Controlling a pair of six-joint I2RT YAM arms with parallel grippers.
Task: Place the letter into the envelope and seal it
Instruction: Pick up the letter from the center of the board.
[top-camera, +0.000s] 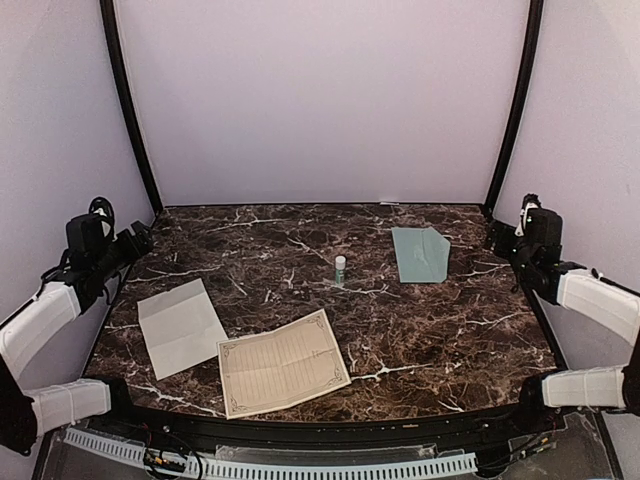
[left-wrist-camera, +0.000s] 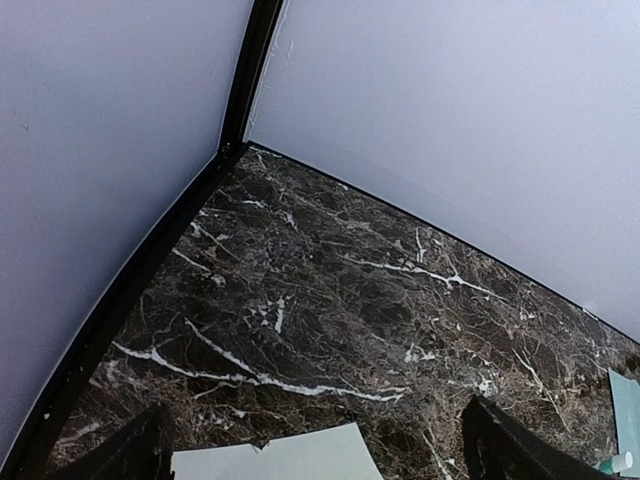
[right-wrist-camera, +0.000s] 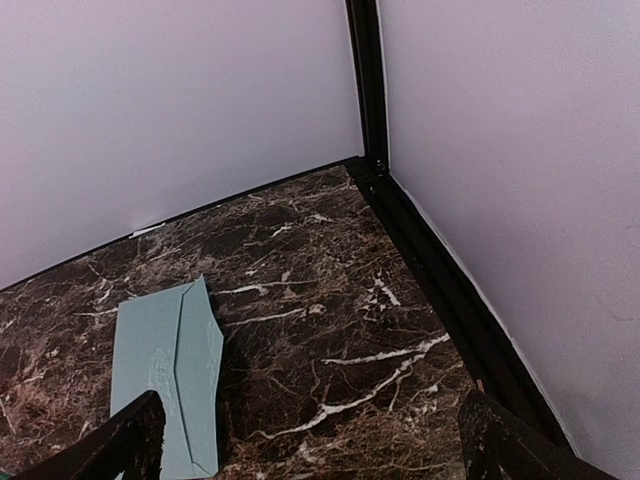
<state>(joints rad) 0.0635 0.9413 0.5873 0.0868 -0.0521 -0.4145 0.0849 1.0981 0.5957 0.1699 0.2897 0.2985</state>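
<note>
Marble table (top-camera: 450, 340): I am watching the letter (top-camera: 284, 363) lying flat near the front edge, the envelope (top-camera: 420, 254) lying well apart, back-right. The left gripper (left-wrist-camera: 318, 445) and right gripper (right-wrist-camera: 305, 445) are hanging spread, empty, so insertion and sealing are both remaining.

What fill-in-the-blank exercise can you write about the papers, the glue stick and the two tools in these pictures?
1. The letter lies flat on the ____, outside the envelope.
2. The glue stick stands upright to the ____ of the envelope.
3. The left tool and the right tool are both ____ and hold nothing.

Missing words: table; left; open.
</note>
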